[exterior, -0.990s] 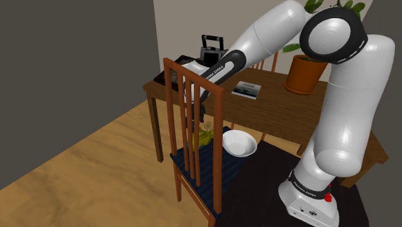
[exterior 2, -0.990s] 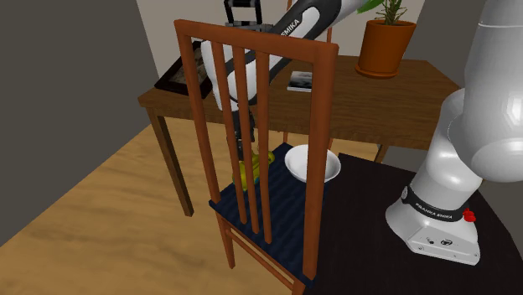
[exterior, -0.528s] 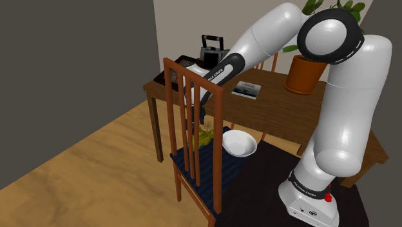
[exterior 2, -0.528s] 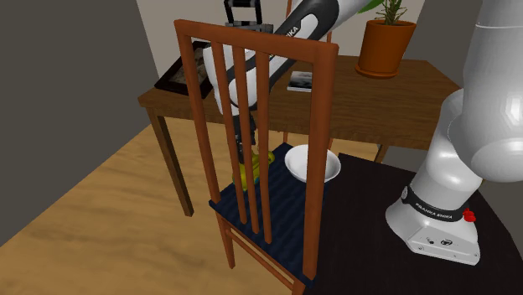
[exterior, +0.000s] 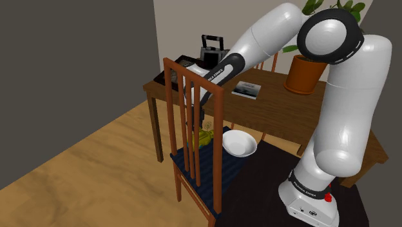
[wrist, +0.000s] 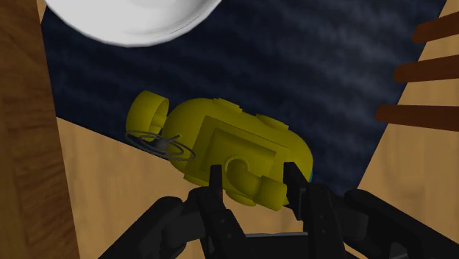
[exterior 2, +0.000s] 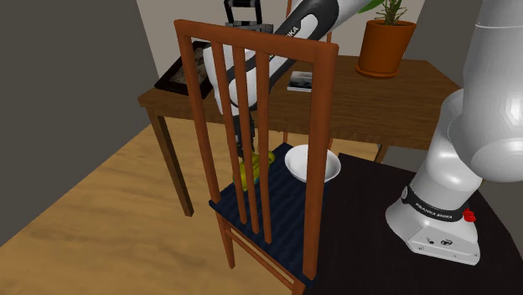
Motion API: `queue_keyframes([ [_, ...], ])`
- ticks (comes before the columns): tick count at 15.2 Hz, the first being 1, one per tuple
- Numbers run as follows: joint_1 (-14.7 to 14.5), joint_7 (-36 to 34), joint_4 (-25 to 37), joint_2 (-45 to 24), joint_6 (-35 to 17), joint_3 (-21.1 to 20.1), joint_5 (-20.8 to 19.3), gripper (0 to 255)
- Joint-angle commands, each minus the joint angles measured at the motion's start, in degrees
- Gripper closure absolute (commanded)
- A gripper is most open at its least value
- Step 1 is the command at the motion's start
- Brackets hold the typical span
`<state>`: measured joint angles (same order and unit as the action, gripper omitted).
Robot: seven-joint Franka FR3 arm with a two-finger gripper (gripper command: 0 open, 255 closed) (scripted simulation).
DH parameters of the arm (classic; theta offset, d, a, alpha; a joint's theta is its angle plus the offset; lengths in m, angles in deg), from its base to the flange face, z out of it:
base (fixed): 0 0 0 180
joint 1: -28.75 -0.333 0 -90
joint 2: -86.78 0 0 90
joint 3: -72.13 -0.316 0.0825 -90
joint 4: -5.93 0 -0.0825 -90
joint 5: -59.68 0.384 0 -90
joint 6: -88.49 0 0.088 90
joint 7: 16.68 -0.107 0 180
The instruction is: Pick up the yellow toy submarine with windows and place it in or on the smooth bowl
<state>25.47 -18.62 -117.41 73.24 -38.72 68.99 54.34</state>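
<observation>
Apparently at the grasp stage, with nothing lifted yet. On the dark blue seat (wrist: 316, 66) of a wooden slat-back chair (exterior 2: 251, 50): a yellow toy submarine (wrist: 221, 140), resting right at the seat's edge, raised turret block facing up, grey propeller ring at one end showing against the wooden floor (wrist: 110, 206) beyond that edge. Also on the seat, near the submarine but apart from it, a smooth white bowl (exterior: 239, 143), upright and empty.

Just above the seat's edge, the black two-finger gripper (wrist: 254, 176), pointed down at the toy. Fingers closed in, tips standing either side of the bent pipe on top of the turret block, with the pipe held between them — judged as gripped.

Done so far, judging from the layout: reach, alignment over the submarine and grip. Left to do, by the look of it: raising the toy clear of the seat, carrying it across the seat to the bowl, and releasing it inside.
</observation>
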Motion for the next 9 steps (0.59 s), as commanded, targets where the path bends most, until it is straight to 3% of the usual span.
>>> queue_keyframes([
  [1,0.0,0.0,0.0,0.0,0.0,0.0,0.0,255],
  [9,0.0,0.4,0.9,2.6,3.4,-0.1,0.4,255],
])
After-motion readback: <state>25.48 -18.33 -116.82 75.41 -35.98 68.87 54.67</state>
